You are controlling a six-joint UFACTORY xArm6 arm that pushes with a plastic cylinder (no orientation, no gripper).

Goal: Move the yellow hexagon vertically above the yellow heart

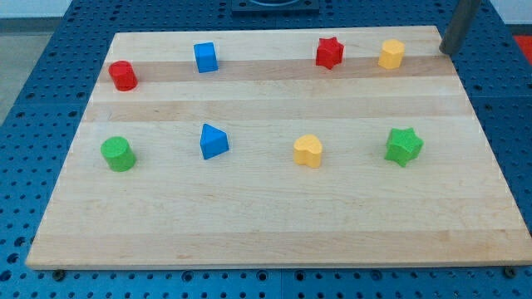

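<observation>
1. Sitting on the far row of the pale wooden board (274,224), the yellow hexagon block (391,54) lies to the right of the yellow heart block (307,150), which rests in the near row.
2. The rod carries no pincer; its tip (446,51) stands just right of the hexagon, apart from it.
3. A leftward push risks knocking the red star block (329,52), directly in the path.
4. The rod's upper part is cut off.
</observation>
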